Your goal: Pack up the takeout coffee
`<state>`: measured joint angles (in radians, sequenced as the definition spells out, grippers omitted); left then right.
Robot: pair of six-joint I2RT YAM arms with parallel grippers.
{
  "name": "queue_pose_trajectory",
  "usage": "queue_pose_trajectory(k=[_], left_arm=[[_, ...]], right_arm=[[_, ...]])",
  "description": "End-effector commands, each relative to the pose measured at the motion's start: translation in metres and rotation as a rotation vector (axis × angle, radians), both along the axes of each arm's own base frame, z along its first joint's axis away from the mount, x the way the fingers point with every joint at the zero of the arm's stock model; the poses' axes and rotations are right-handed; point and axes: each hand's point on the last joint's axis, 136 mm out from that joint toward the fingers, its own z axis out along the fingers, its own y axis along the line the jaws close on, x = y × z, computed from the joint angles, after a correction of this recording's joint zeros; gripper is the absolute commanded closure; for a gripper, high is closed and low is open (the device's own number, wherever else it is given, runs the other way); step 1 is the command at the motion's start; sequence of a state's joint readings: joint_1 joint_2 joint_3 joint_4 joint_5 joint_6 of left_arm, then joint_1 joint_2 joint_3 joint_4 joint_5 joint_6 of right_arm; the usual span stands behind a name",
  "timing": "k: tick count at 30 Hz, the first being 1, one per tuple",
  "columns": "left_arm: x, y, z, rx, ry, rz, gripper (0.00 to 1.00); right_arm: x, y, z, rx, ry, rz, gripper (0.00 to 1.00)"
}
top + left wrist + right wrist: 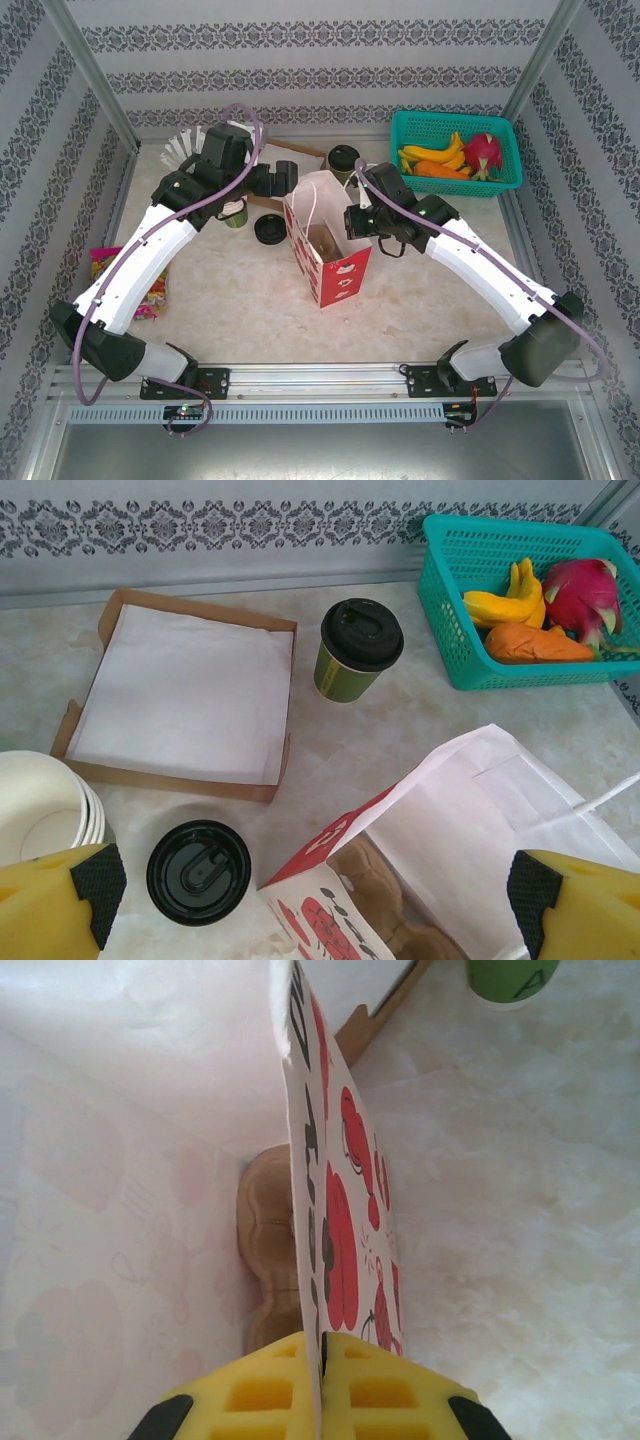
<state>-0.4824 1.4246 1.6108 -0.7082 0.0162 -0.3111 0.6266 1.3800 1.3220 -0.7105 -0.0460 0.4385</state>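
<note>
Bag [335,272] holds a brown lump [262,1220]; right pincer [322,1348] clamps its wall, left pincer [308,892] gapes.

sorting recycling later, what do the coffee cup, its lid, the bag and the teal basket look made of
The coffee cup looks like matte green paper, with no shine on its wall. The lid is glossy black plastic, its moulded ridges catching light. The bag is thin white paper printed red, creased along its folds. The basket is likely teal plastic, given its moulded mesh.
</note>
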Motion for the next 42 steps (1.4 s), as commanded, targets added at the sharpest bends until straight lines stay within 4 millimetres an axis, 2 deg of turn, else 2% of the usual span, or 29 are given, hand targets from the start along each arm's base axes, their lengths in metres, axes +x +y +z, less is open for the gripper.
queue_pose_trajectory(k=[1, 6, 11, 15, 17, 21, 23, 26, 31, 33, 35, 37, 42], left_arm=[[-0.001, 0.003, 0.005, 0.052, -0.063, -0.054, 0.00], [-0.016, -0.002, 0.019, 0.076, -0.176, -0.190, 0.00], [-0.051, -0.024, 0.047, -0.050, -0.230, -0.391, 0.00], [-0.057, -0.032, 0.061, -0.220, -0.152, -0.333, 0.00], [-0.061, -0.038, 0.058, -0.159, -0.105, -0.270, 0.00], [-0.065, -0.056, 0.044, 0.105, -0.102, -0.168, 0.00], [-0.057, -0.056, 0.032, 0.208, -0.074, -0.096, 0.00], [-0.045, -0.048, 0.025, 0.369, -0.087, 0.034, 0.00], [-0.036, -0.044, 0.015, 0.446, -0.075, 0.095, 0.01], [-0.036, -0.038, 0.014, 0.461, -0.074, 0.121, 0.07], [-0.039, -0.034, 0.014, 0.422, -0.062, 0.119, 0.20], [-0.043, -0.033, 0.013, 0.339, -0.041, 0.098, 0.35], [-0.053, -0.024, 0.004, 0.104, 0.050, 0.063, 0.63]], right_arm=[[0.003, 0.013, 0.000, 0.039, 0.009, 0.009, 1.00], [0.007, 0.027, 0.003, 0.058, 0.008, 0.021, 1.00], [0.013, 0.027, 0.001, 0.040, 0.007, -0.007, 1.00], [0.017, 0.020, 0.003, 0.023, -0.004, -0.059, 1.00], [0.018, 0.020, 0.004, 0.030, -0.007, -0.073, 1.00], [0.018, 0.023, 0.003, 0.030, -0.004, -0.065, 1.00], [0.019, 0.024, 0.001, 0.023, -0.003, -0.065, 1.00], [0.020, 0.025, 0.001, 0.021, -0.003, -0.065, 1.00], [0.022, 0.024, 0.002, 0.013, -0.008, -0.076, 1.00], [0.022, 0.022, 0.001, 0.006, -0.011, -0.087, 1.00], [0.021, 0.019, -0.002, 0.000, -0.006, -0.098, 1.00], [0.021, 0.019, -0.004, -0.004, -0.001, -0.101, 1.00], [0.021, 0.016, -0.008, -0.009, 0.007, -0.113, 1.00]])
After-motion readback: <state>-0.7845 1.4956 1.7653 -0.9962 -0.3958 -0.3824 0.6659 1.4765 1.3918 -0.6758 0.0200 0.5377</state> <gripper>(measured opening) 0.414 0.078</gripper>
